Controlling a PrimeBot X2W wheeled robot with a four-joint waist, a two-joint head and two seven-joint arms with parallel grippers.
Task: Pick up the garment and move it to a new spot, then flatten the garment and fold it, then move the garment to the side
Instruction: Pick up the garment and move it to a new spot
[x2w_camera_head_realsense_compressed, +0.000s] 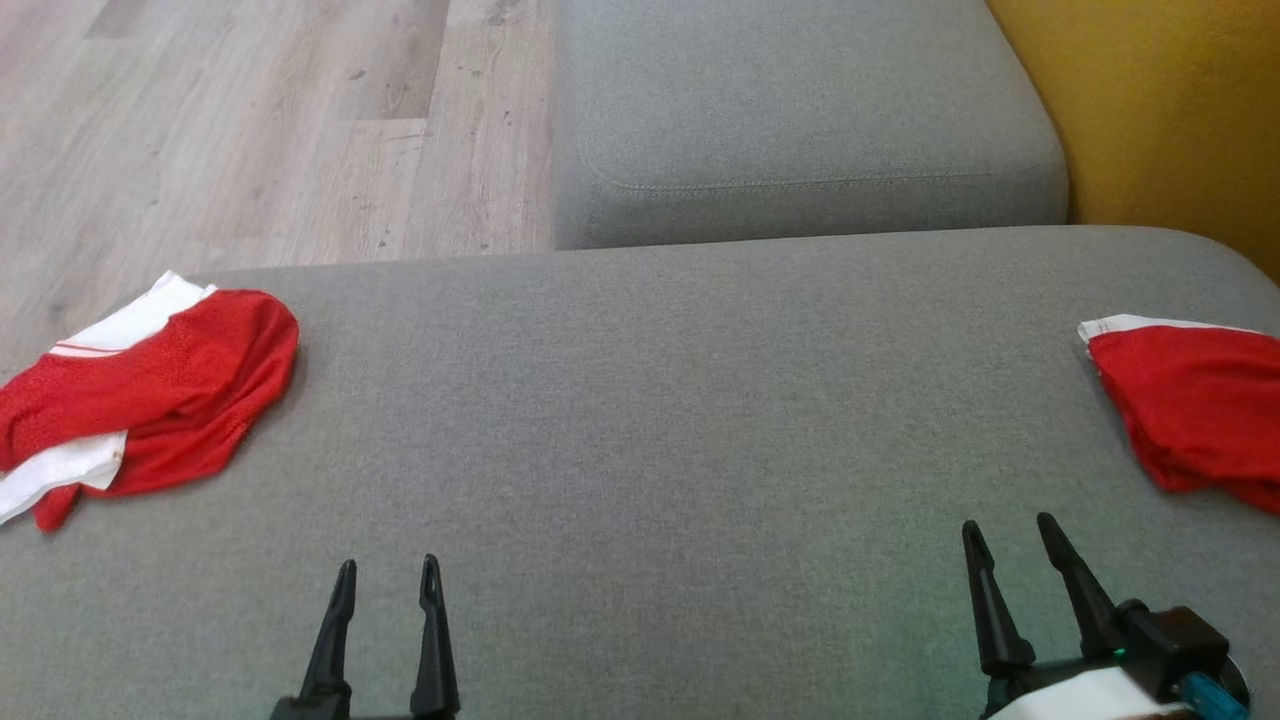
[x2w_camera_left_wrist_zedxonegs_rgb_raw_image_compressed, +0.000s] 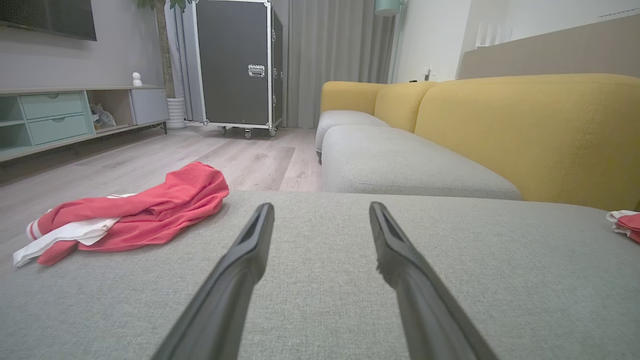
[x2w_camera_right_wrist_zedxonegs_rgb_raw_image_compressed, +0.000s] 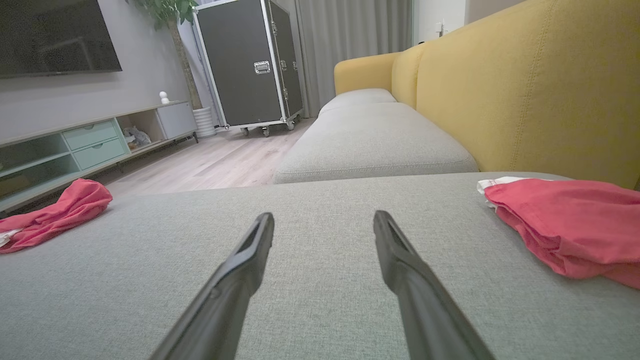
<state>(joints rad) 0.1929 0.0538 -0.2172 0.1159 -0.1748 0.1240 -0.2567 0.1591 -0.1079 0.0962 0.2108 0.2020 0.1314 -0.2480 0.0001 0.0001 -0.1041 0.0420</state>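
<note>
Grippers nearest: we see left gripper (x2w_camera_head_realsense_compressed: 388, 565) and right gripper (x2w_camera_head_realsense_compressed: 1007, 522) over the grey cushion (x2w_camera_head_realsense_compressed: 640, 420), fingers spread on both, nothing held. Farther out, crumpled red-and-white garment (x2w_camera_head_realsense_compressed: 150, 390) lies at the cushion's left edge, well apart from the left gripper. Folded red garment (x2w_camera_head_realsense_compressed: 1190, 410) sits at the right edge. Beyond, we see second grey seat (x2w_camera_head_realsense_compressed: 800, 110), wood floor (x2w_camera_head_realsense_compressed: 250, 130), yellow backrest (x2w_camera_head_realsense_compressed: 1170, 110).

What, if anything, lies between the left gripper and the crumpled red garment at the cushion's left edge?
Nothing visible. Bare grey cushion runs from the open left gripper to the crumpled red garment. The second red garment lies at the far right, past the right gripper.
</note>
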